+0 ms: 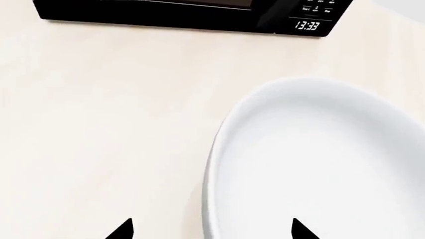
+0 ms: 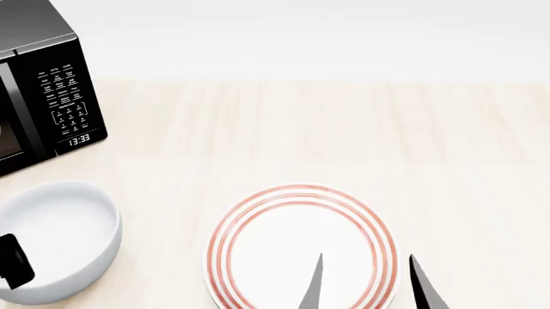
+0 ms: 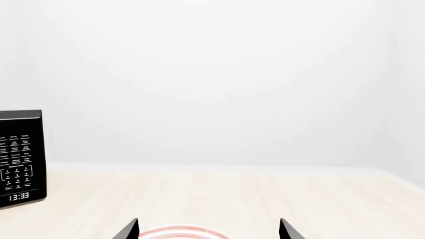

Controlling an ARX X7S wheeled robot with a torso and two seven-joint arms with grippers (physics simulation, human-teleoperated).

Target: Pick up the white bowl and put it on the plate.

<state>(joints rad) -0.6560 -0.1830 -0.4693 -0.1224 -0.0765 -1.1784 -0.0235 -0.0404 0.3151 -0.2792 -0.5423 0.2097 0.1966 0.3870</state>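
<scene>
In the head view's upper left corner a black microwave (image 2: pixel 43 90) is sitting on the pale worktop (image 2: pixel 344 129), its clock showing 13:33. Below it, at the lower left, the white bowl (image 2: pixel 56 241) is resting upright on the worktop, with a dark piece of the left claw (image 2: pixel 13 261) showing over its near-left rim. The left wrist view is showing that claw's (image 1: pixel 212 231) two tips spread wide apart, one outside the bowl (image 1: pixel 319 159) wall and one over its inside, so the rim seems to be lying between them; nothing is being gripped, and whether either tip is touching the wall I cannot tell.

My judgement is that the step in hand is the grasp itself: the claw should be sinking low enough to bracket the thick wall, then closing squarely, since a glossy rim may be prone to slipping or tipping when pinched shallow.

Toward the lower centre, the plate (image 2: pixel 301 248) with red rings is lying bare, near the bowl but apart from it. At the lower right, the right claw (image 2: pixel 369 283) is hovering over the plate's near edge, tips apart and holding nothing.
</scene>
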